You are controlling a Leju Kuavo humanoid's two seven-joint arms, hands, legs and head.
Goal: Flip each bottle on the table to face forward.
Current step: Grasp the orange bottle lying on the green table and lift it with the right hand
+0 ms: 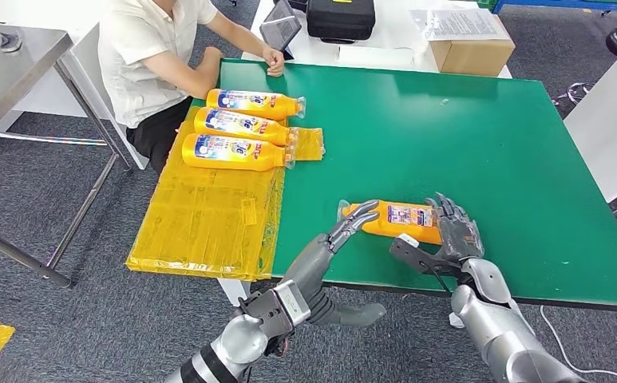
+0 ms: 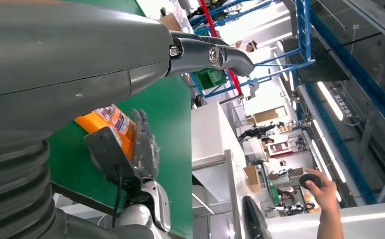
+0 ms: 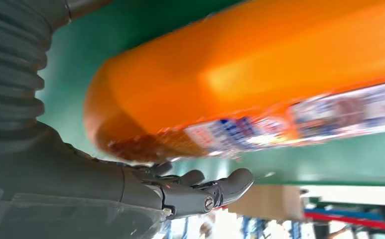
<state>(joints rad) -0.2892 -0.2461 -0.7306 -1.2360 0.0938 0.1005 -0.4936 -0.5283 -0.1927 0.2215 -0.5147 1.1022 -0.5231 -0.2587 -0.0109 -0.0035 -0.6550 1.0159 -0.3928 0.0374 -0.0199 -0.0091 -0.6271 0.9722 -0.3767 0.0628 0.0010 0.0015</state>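
An orange bottle (image 1: 397, 219) lies on its side near the front edge of the green table (image 1: 464, 136), cap to the left, its label partly turned up. My right hand (image 1: 452, 231) is open around its base end, thumb on the near side and fingers along the far side. The right wrist view shows the bottle (image 3: 260, 74) blurred above the fingers (image 3: 200, 191). My left hand (image 1: 333, 243) is open, held above the table, clear of the bottle. The left wrist view shows the bottle (image 2: 105, 119) against my right hand (image 2: 143, 144). Three more orange bottles (image 1: 237, 125) lie label-up on a yellow mat (image 1: 201, 215).
A person (image 1: 153, 56) sits at the table's far left corner, a fist resting on the edge. A cardboard box (image 1: 472, 52) and a black case (image 1: 339, 17) stand on the white table behind. A grey metal table (image 1: 9, 64) stands at the left.
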